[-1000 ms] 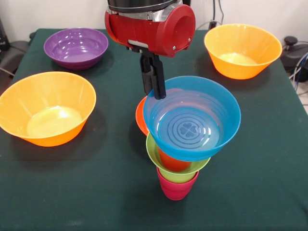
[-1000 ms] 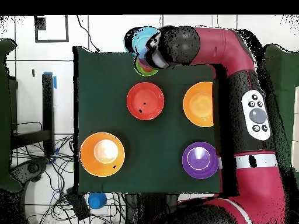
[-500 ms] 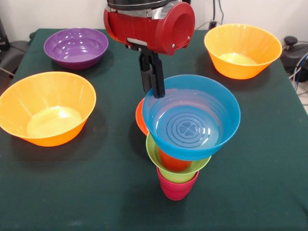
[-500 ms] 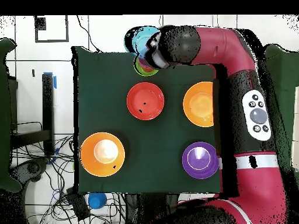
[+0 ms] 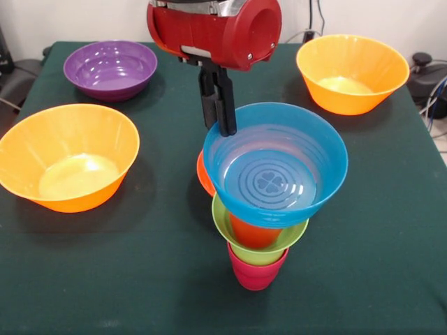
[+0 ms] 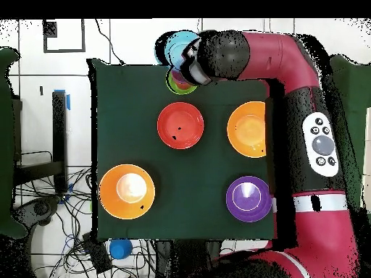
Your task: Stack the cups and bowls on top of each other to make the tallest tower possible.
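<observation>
Claw (image 5: pixel 218 115) is clamped on the far rim of the glossy round blue plastic bowl (image 5: pixel 275 167), fingers together on the rim wall. The bowl is tilted toward the camera, sitting above the tower (image 5: pixel 257 241).

Tower, bottom up: crimson plastic tumbler (image 5: pixel 255 271) on the tabletop (image 5: pixel 126 272), small lime green plastic bowl (image 5: pixel 260 244) on it, an orange-red piece (image 5: pixel 250 233) inside the green bowl. Whether the blue bowl touches that piece: cannot tell. Tower stands near the front tabletop edge; in the overhead view it sits right at the table's top edge, blue bowl (image 6: pixel 177 49) overhanging it.

Counts in view:
- 2 large orange plastic bowls: 1 at left (image 5: pixel 68 156), 1 at far right (image 5: pixel 351 72), the right one near the tabletop edge.
- 1 purple plastic bowl (image 5: pixel 110 68), far left corner.
- 1 red-orange plastic bowl (image 5: pixel 203 169), mostly hidden behind the blue bowl in the front view; overhead shows it (image 6: pixel 180 125) mid-table.
- 1 blue, 1 lime green bowl, 1 crimson cup as above.

Open room: bare green cloth along the front left, the front right, and between the 2 left bowls and the tower. The 4 loose bowls are well apart from each other.
</observation>
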Available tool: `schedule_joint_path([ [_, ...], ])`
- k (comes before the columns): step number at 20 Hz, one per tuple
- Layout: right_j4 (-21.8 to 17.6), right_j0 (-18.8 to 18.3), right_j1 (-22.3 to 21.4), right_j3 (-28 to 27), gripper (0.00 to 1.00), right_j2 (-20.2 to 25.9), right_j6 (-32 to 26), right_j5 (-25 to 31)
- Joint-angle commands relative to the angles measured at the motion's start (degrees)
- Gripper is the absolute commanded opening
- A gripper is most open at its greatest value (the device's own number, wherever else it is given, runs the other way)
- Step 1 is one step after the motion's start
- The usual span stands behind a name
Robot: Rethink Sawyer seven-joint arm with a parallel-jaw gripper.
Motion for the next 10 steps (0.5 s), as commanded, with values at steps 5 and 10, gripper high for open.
schedule_joint_path([
  [5, -3.54, 0.49, -0.43, 5.92, 0.00, -3.65, -11.25, 0.66],
  [10, -3.98, 0.59, 0.22, 6.34, 0.00, -3.85, -10.85, -0.50],
])
